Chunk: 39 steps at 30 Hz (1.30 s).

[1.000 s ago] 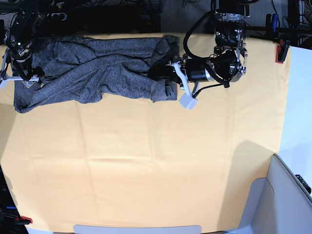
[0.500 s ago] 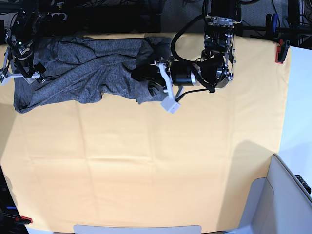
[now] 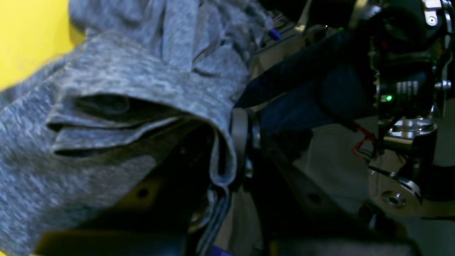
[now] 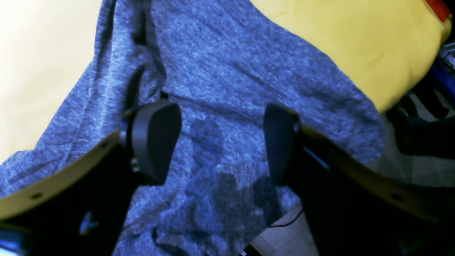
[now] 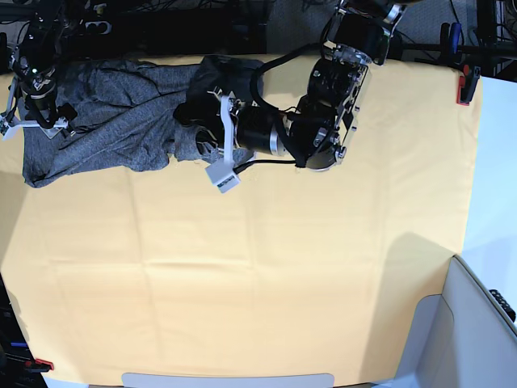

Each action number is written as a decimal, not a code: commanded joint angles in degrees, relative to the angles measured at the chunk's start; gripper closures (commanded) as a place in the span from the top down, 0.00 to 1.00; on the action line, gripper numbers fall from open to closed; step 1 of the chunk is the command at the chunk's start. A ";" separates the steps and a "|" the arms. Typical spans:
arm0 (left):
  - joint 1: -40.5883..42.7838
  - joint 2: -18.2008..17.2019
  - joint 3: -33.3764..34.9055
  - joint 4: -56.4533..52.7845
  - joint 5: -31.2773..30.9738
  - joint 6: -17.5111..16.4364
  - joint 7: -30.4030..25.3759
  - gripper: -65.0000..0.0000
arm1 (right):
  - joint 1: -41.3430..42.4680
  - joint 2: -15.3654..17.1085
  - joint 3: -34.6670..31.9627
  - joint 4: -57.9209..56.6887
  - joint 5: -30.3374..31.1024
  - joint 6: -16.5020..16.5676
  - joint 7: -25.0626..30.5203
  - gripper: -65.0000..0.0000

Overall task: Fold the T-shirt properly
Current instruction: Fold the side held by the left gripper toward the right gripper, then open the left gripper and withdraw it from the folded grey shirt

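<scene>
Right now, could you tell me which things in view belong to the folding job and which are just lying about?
Part of the job:
T-shirt
left hand, gripping a fold of it
right hand, open above it

Just lying about:
yellow table cover
red clamp

Draped T-shirt fabric partly hides the left gripper's jaws.

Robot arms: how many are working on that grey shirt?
2. The left arm reaches in from the top centre, its tool on the shirt's right end. The right arm's tool is over the shirt's left end.
</scene>
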<state>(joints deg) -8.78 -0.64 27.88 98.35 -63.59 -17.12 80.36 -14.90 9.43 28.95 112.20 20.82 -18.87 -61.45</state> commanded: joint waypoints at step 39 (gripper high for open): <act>-6.21 3.59 5.57 -3.00 -1.33 -0.15 -5.68 0.01 | 0.17 -0.68 0.02 0.54 -0.29 0.19 1.10 0.61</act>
<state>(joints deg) -13.80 2.35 33.45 94.37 -63.40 -17.12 75.99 -14.90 8.05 28.80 111.87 20.95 -18.87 -61.43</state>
